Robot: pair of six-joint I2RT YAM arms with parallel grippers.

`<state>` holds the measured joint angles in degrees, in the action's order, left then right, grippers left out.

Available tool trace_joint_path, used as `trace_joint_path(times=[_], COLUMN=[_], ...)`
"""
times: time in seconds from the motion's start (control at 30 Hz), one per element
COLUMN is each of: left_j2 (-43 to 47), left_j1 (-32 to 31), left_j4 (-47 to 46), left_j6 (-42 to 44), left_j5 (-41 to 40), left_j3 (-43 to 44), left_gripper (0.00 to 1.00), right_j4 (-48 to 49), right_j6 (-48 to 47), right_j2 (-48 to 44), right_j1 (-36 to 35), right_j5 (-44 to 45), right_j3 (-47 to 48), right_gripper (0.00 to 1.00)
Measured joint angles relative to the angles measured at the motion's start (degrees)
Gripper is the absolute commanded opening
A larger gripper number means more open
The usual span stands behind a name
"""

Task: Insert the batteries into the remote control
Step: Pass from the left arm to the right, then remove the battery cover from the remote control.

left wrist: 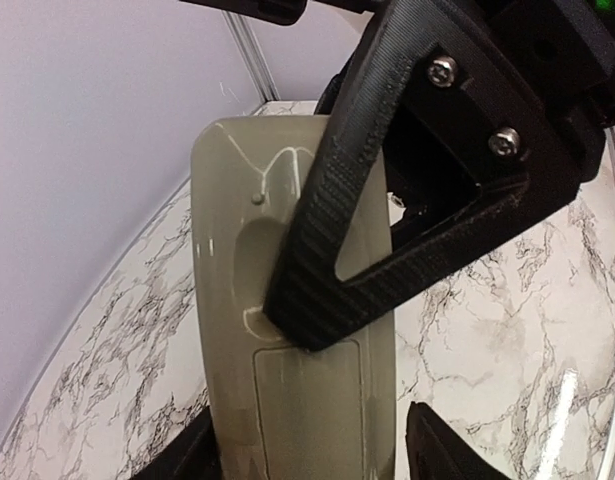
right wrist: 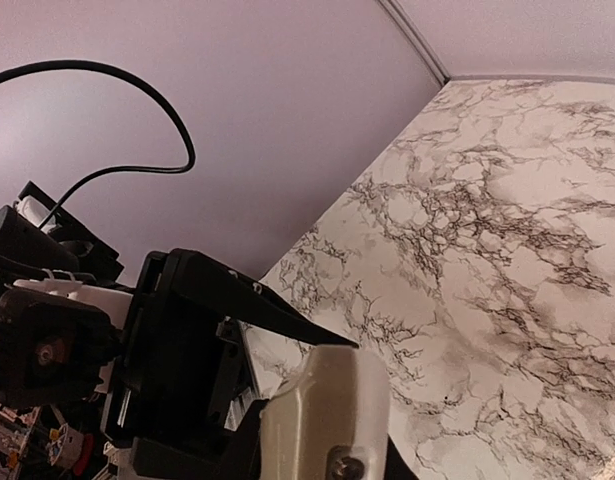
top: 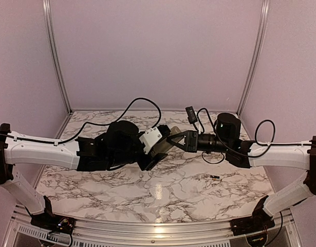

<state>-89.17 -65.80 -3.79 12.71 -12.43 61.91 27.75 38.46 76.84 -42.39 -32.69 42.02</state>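
1. We see a marble-patterned surface, white with dark grey veins.
2. We see plain lilac walls closing it in on three sides.
3. Silvery metal posts stand at both back corners.
4. A metal rail runs along its near edge.

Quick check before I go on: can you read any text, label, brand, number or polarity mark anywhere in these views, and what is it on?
No text can be read in any of the three views.
Back of the remote control: plain grey-beige, with no print, brand or polarity mark showing.
Loose battery: too small in the overhead view to read any print.
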Motion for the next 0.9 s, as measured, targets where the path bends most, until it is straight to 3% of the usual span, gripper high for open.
trace_joint_path(times=[0.1, 0.23, 0.5, 0.9], left_j2=[2.40, 7.93, 20.81, 21.38], left_j1=[-0.22, -0.33, -0.92, -8.76], left_j4=[0.17, 1.11, 4.55, 11.23], left_j6=[-0.22, 1.29, 10.78, 26.34], left_j5=[0.76, 0.87, 0.98, 1.44], left_j3=[-2.67, -6.78, -11.89, -13.60], left_gripper=[0.83, 0.85, 0.78, 0.59], right_j4=[-0.42, -2.14, -5.29, -7.02], right_j6=[-0.33, -1.36, -1.99, 2.25], right_j2=[0.00, 0.00, 2.29, 9.16], right_j1=[0.81, 1.66, 1.73, 1.36], right_j5=[-0.33, -1.66, -9.42, -18.99], right_j3=[0.00, 0.17, 1.14, 1.46], right_gripper=[0.00, 0.00, 0.00, 0.00])
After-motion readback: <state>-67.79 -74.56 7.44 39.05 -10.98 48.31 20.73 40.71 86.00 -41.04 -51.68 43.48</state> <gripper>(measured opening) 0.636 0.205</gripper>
